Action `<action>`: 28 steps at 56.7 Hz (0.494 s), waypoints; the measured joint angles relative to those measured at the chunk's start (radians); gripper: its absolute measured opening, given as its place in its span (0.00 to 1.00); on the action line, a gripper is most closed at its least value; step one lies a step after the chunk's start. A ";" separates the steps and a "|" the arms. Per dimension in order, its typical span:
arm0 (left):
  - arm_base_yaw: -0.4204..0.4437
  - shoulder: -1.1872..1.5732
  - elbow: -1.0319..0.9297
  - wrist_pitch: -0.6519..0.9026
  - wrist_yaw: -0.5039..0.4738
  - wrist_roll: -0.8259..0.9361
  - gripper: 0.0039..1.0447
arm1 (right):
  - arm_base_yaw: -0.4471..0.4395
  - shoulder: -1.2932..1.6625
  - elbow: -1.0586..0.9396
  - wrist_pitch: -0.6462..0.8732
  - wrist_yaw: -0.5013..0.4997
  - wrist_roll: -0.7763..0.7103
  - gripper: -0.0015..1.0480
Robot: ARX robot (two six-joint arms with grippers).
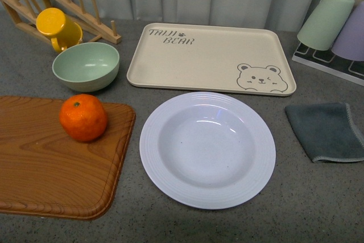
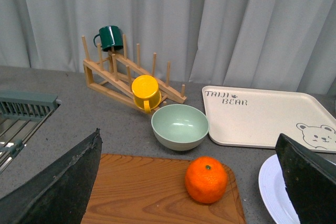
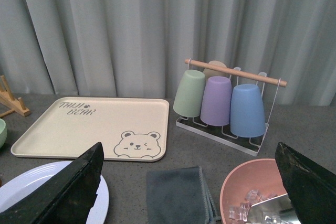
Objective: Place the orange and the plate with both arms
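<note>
On the grey counter, the orange (image 1: 83,118) sits on a wooden cutting board (image 1: 51,163) at the left; the plate (image 1: 207,149) lies empty beside the board, just in front of the bear tray (image 1: 210,55); the left gripper (image 2: 188,136) and right gripper (image 3: 189,145) appear spread wide and empty, though only their finger edges show; nothing is grasped, so the whole task seems left to do.

My left fingers (image 2: 58,182) are black. Before me sit a bright orange (image 1: 83,118) on a brown wood-grain board (image 1: 45,169), a white plate (image 1: 165,180) and a beige bear-printed tray (image 1: 210,55).
</note>
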 joint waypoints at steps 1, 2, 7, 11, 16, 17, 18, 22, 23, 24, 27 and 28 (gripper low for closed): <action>0.000 0.000 0.000 0.000 0.000 0.000 0.94 | 0.000 0.000 0.000 0.000 0.000 0.000 0.91; 0.000 0.000 0.000 0.000 0.000 0.000 0.94 | 0.000 0.000 0.000 0.000 0.000 0.000 0.91; -0.012 0.014 0.007 -0.028 -0.044 -0.022 0.94 | 0.000 0.000 0.000 0.000 0.000 0.000 0.91; -0.023 0.108 0.042 -0.130 -0.140 -0.086 0.94 | 0.000 0.000 0.000 0.000 0.000 0.000 0.91; -0.021 0.221 0.044 -0.099 -0.151 -0.130 0.94 | 0.000 0.000 0.000 0.000 0.000 0.000 0.91; -0.017 0.252 0.043 -0.065 -0.158 -0.129 0.94 | 0.000 0.000 0.000 0.000 0.000 0.000 0.91; -0.018 0.286 0.043 -0.027 -0.171 -0.129 0.94 | 0.000 0.000 0.000 0.000 0.000 0.000 0.91; -0.046 0.409 0.059 0.066 -0.232 -0.131 0.94 | 0.000 0.000 0.000 0.000 0.000 0.000 0.91; -0.071 0.457 0.070 0.095 -0.252 -0.135 0.94 | 0.000 0.000 0.000 0.000 0.000 0.000 0.91; -0.080 0.474 0.074 0.106 -0.255 -0.137 0.94 | 0.000 0.000 0.000 0.000 0.000 0.000 0.91; -0.134 0.575 0.113 0.151 -0.242 -0.141 0.94 | 0.000 0.000 0.000 0.000 0.000 0.000 0.91; -0.143 0.591 0.119 0.157 -0.242 -0.142 0.94 | 0.000 0.000 0.000 0.000 0.000 0.000 0.91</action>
